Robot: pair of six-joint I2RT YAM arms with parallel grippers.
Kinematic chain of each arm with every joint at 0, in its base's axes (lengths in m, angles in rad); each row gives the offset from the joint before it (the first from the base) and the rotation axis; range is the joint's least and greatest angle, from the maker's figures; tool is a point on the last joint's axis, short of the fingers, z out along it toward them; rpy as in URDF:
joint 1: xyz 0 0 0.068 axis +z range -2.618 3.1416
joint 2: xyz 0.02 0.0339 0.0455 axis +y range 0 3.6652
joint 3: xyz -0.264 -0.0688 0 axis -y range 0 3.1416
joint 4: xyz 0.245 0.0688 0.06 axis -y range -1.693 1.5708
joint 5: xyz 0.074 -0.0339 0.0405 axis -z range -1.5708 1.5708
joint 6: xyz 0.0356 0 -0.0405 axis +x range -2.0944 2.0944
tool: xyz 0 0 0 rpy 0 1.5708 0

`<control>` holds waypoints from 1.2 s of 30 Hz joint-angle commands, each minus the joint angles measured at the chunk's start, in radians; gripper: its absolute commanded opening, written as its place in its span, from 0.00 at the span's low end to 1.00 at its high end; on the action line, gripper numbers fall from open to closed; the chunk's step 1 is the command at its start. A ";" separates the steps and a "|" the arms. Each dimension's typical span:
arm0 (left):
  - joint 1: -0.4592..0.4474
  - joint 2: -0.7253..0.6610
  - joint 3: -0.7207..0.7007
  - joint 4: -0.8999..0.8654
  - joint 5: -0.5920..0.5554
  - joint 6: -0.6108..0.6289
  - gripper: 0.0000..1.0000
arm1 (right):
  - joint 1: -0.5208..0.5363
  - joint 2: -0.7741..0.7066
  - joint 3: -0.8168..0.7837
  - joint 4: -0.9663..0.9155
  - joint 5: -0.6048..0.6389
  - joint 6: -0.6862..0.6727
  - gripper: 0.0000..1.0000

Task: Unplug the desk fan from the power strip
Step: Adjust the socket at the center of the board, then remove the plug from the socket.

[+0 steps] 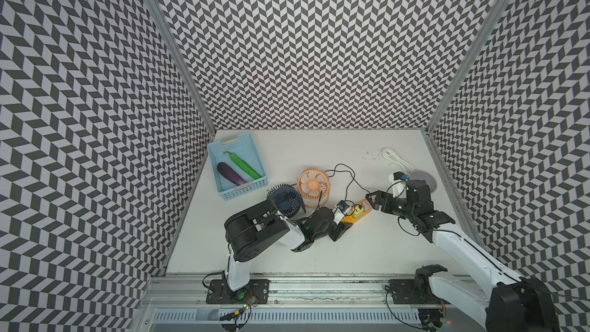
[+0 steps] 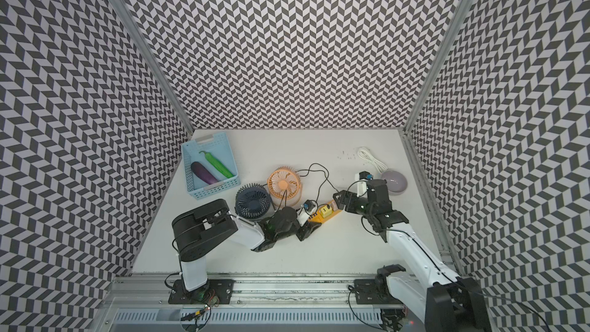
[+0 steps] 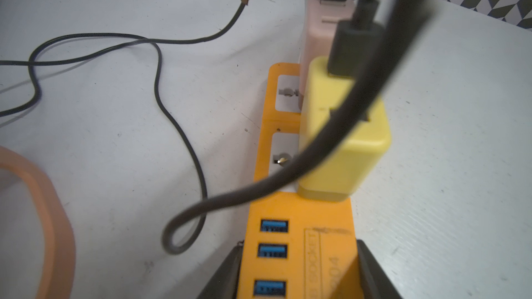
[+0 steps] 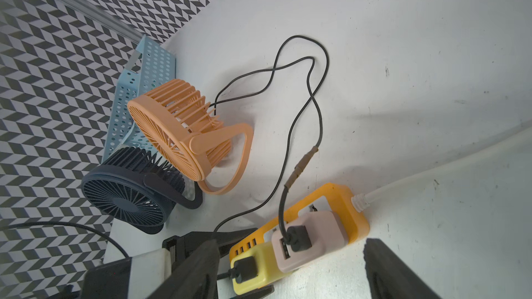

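Note:
The orange-yellow power strip [image 1: 349, 216] [image 3: 299, 217] [image 4: 357, 214] lies on the white table with a yellow adapter [image 3: 345, 151] and a pink adapter [image 4: 325, 231] plugged into its sockets. Each adapter carries a black USB plug. Thin black cables run toward an orange desk fan [image 1: 313, 183] [image 4: 172, 130] and a navy fan [image 1: 285, 202] [image 4: 126, 194]. My left gripper [image 1: 343, 223] [image 3: 298, 274] is shut on the strip's USB end. My right gripper [image 1: 371, 202] [image 4: 290, 243] stands open at the strip's other end, a finger on either side of the pink adapter and apart from it.
A blue basket [image 1: 242, 188] at the back left holds an eggplant and a green vegetable. The strip's white cord [image 1: 396, 158] coils at the back right beside a purple bowl [image 1: 423, 180]. Loose black cable loops [image 1: 344, 174] lie behind the strip. Patterned walls close three sides.

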 commanded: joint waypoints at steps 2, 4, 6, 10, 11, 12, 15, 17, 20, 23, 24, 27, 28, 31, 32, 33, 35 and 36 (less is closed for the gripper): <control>-0.004 -0.044 -0.006 -0.040 -0.028 0.026 0.38 | 0.038 0.011 0.021 0.007 0.064 -0.023 0.81; -0.005 -0.055 -0.013 -0.046 -0.037 0.032 0.39 | 0.048 0.015 0.021 0.007 0.073 -0.025 0.81; -0.004 -0.066 -0.019 -0.050 -0.044 0.036 0.45 | 0.058 0.014 0.024 0.003 0.086 -0.027 0.81; -0.005 -0.067 -0.020 -0.056 -0.038 0.040 0.53 | 0.077 0.013 0.031 -0.010 0.120 -0.039 0.80; -0.004 -0.065 -0.020 -0.057 -0.036 0.040 0.53 | 0.082 0.015 0.032 -0.012 0.127 -0.041 0.80; -0.005 -0.063 -0.019 -0.056 -0.035 0.040 0.53 | 0.086 0.018 0.033 -0.014 0.129 -0.042 0.79; -0.004 -0.057 -0.013 -0.058 -0.032 0.043 0.56 | 0.101 0.027 0.037 -0.014 0.134 -0.043 0.78; -0.005 -0.056 -0.012 -0.057 -0.031 0.043 0.57 | 0.109 0.031 0.040 -0.014 0.136 -0.043 0.78; -0.006 -0.056 -0.012 -0.058 -0.030 0.044 0.57 | 0.117 0.031 0.042 -0.012 0.139 -0.042 0.78; -0.006 -0.056 -0.017 -0.055 -0.032 0.045 0.57 | 0.122 0.034 0.044 -0.011 0.140 -0.044 0.78; -0.006 -0.057 -0.018 -0.055 -0.032 0.044 0.57 | 0.122 0.036 0.045 -0.011 0.140 -0.044 0.78; -0.006 -0.058 -0.024 -0.052 -0.032 0.045 0.51 | 0.128 0.040 0.047 -0.012 0.147 -0.049 0.78; -0.006 -0.059 -0.023 -0.053 -0.032 0.045 0.47 | 0.131 0.041 0.047 -0.012 0.152 -0.051 0.78; -0.006 -0.059 -0.021 -0.056 -0.034 0.044 0.44 | 0.137 0.052 0.053 -0.019 0.159 -0.058 0.77; -0.005 -0.058 -0.021 -0.056 -0.033 0.046 0.42 | 0.139 0.057 0.057 -0.022 0.162 -0.060 0.75; -0.006 -0.060 -0.020 -0.058 -0.032 0.047 0.40 | 0.143 0.061 0.060 -0.026 0.166 -0.064 0.74; -0.006 -0.063 -0.018 -0.067 -0.031 0.056 0.34 | 0.148 0.063 0.063 -0.028 0.173 -0.066 0.73; -0.006 -0.063 -0.018 -0.073 -0.031 0.059 0.33 | 0.151 0.063 0.064 -0.029 0.177 -0.067 0.72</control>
